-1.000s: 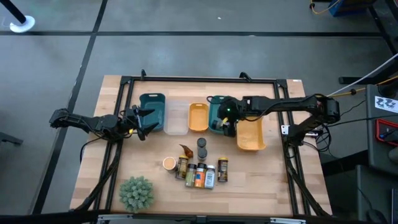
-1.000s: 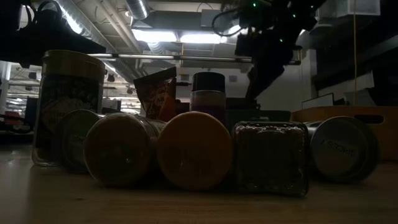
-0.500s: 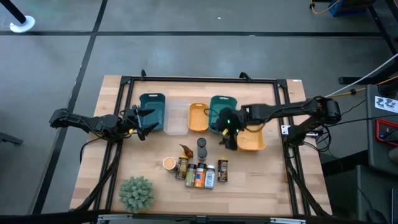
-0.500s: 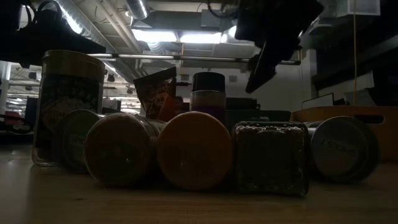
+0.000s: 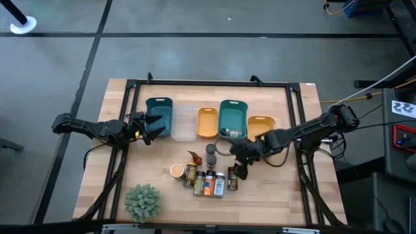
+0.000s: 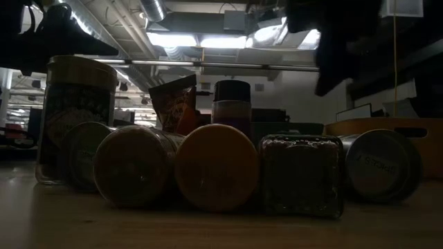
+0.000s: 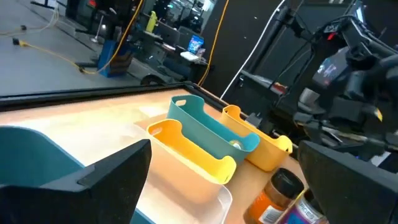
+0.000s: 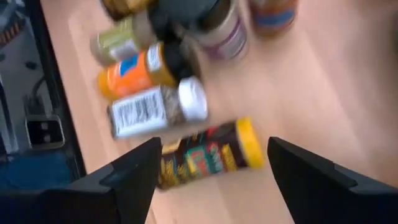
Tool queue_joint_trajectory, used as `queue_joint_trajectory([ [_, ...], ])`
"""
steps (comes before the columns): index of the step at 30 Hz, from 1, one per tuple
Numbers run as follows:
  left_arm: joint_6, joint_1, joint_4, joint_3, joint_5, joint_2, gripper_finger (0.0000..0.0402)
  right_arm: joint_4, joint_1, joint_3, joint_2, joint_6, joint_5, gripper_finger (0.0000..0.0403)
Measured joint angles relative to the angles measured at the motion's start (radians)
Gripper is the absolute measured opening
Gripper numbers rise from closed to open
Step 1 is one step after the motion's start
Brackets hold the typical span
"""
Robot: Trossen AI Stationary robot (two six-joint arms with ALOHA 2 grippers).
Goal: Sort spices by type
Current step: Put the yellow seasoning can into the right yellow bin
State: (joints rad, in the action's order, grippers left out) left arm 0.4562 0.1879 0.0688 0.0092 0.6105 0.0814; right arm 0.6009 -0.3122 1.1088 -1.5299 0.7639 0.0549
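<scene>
The spices (image 5: 208, 177) lie in a cluster near the table's near edge: several jars on their sides, a dark-lidded jar (image 5: 211, 153) standing upright, and a brown-orange packet (image 5: 194, 157). My right gripper (image 5: 240, 164) hovers open over the cluster's right end. In the right wrist view its fingers stand on either side of a dark-labelled, yellow-lidded jar (image 8: 208, 155), touching nothing. My left gripper (image 5: 151, 127) waits open beside the left teal tray (image 5: 159, 114). The low view shows the lying jars' bases (image 6: 214, 166) in a row on the table.
Five trays stand in a row behind the spices: the left teal one, clear (image 5: 184, 123), orange (image 5: 207, 122), teal (image 5: 232, 117) and yellow-orange (image 5: 261, 125). A green bushy plant (image 5: 143, 201) sits at the near left. Bare wood lies right of the cluster.
My right gripper has left the second teal tray and swung toward the table's near edge, coming over the right end of the spice cluster. The spices have stayed where they were.
</scene>
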Motion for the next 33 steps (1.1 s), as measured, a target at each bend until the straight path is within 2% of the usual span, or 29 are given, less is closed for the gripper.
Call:
queue_joint_trajectory([
  [5, -0.027, 0.000, 0.000, 0.000, 0.000, 0.000, 0.0389, 0.078, -0.066, 0.000, 0.000, 0.073, -0.020, 0.0294],
  [8, -0.011, 0.000, 0.000, 0.000, 0.000, 0.000, 0.0389, 0.105, -0.081, 0.000, 0.000, 0.146, -0.069, 0.0294],
  [21, -0.037, 0.000, 0.000, 0.000, 0.000, 0.000, 0.0389, 0.094, -0.081, -0.001, -0.024, 0.699, -0.161, 0.0294],
  [33, -0.014, 0.000, 0.000, 0.000, -0.003, 0.016, 0.0389, -0.024, -0.116, -0.001, -0.182, 0.870, -0.153, 0.0294],
])
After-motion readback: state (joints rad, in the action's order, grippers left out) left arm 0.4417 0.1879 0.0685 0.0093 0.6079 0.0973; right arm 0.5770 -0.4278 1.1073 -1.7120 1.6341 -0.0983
